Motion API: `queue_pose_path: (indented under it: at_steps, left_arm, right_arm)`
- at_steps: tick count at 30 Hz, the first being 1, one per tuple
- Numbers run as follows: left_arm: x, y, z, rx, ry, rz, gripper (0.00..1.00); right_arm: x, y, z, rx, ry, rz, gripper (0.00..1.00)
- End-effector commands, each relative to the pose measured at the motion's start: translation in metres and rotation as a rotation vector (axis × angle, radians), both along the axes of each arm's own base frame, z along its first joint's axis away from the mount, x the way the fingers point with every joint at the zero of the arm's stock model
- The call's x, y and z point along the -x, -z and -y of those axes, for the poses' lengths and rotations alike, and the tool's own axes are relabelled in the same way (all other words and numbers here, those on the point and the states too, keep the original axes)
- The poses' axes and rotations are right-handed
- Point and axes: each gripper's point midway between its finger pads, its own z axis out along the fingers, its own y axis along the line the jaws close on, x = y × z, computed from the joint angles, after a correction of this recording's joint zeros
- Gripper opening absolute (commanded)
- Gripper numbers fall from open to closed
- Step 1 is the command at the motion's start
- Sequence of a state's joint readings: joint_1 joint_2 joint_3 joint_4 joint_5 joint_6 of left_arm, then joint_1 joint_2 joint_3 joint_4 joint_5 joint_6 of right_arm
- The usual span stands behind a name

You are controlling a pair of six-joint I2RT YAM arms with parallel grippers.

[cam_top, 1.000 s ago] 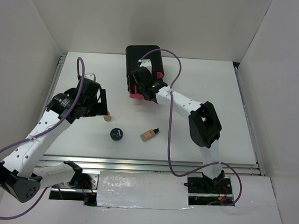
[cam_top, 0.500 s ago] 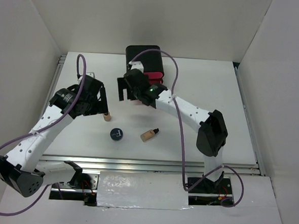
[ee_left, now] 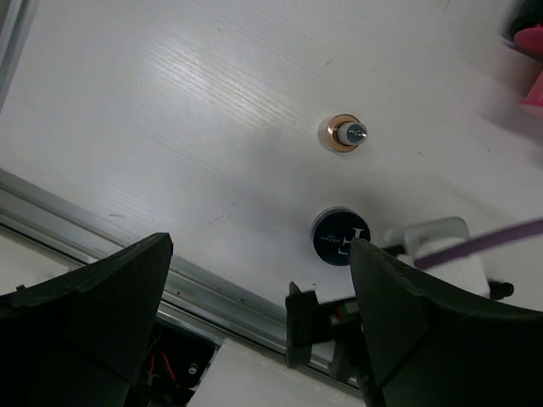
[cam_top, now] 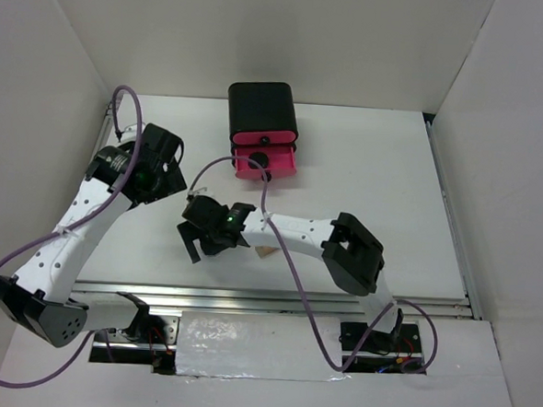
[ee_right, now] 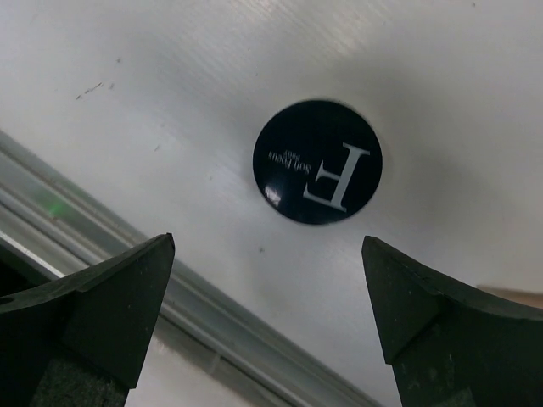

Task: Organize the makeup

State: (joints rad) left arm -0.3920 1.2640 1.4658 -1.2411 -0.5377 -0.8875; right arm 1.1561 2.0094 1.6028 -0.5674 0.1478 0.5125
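The round dark-blue compact (ee_right: 318, 161) lies flat on the white table, printed with a pale "F". My right gripper (ee_right: 271, 339) hangs open above it, and its fingers stand wide apart on either side nearer the camera. In the top view the right gripper (cam_top: 200, 236) covers the compact. My left gripper (ee_left: 254, 339) is open and empty, high above the table. One beige bottle (ee_left: 344, 134) stands upright; the compact (ee_left: 339, 236) lies just in front of it. The other beige bottle (cam_top: 269, 251) lies on its side, partly hidden by the right arm. No sachets are in view.
The black box (cam_top: 261, 106) stands at the back with one pink drawer (cam_top: 279, 162) pulled open; a round dark thing (cam_top: 259, 158) lies inside it. A metal rail (cam_top: 275, 301) runs along the table's near edge. White walls close in both sides.
My right arm swung from the pink drawer down and left to above the compact, leaving the drawer open. My left gripper drew back up and left, away from the upright bottle.
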Motion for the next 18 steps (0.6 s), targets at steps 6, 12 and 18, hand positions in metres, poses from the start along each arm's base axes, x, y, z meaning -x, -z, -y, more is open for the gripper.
queue_pose_path:
  at_steps: [6, 12, 18]
  left_arm:
    - [0.007, -0.011, -0.005, 0.04, 0.002, 0.059, 0.99]
    - [0.008, -0.015, -0.008, 0.029, 0.029, 0.064, 0.99]
    - [0.005, -0.017, -0.002, 0.05, 0.077, 0.078, 0.99]
  right_arm:
    - [-0.037, 0.031, -0.024, 0.056, 0.051, 0.076, 1.0]
    - [-0.05, 0.046, -0.023, 0.087, 0.071, 0.093, 1.0]
    - [-0.056, 0.034, -0.013, 0.097, 0.101, 0.144, 1.0]
